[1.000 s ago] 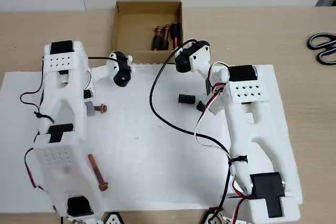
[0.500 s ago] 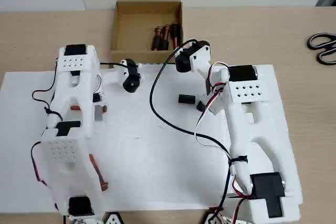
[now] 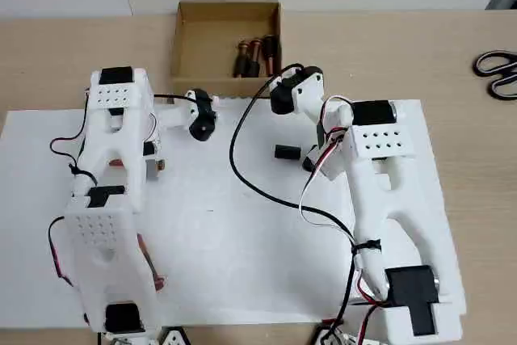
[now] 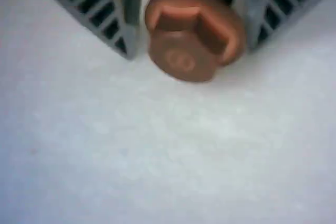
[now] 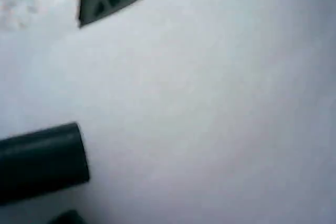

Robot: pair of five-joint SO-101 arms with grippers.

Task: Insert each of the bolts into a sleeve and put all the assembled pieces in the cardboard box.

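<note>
— Where is the bolt?
— I see it lying flat on the white sheet, between the fingers of my left gripper, which is spread and not pinching. Its long axis runs across the sheet, with the head toward the middle.
— And the right gripper?
— Near a black sleeve; I cannot tell its state.

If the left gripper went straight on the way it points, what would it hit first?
Probably the copper-coloured bolt just ahead, lying on the white sheet; depth is unclear.
</note>
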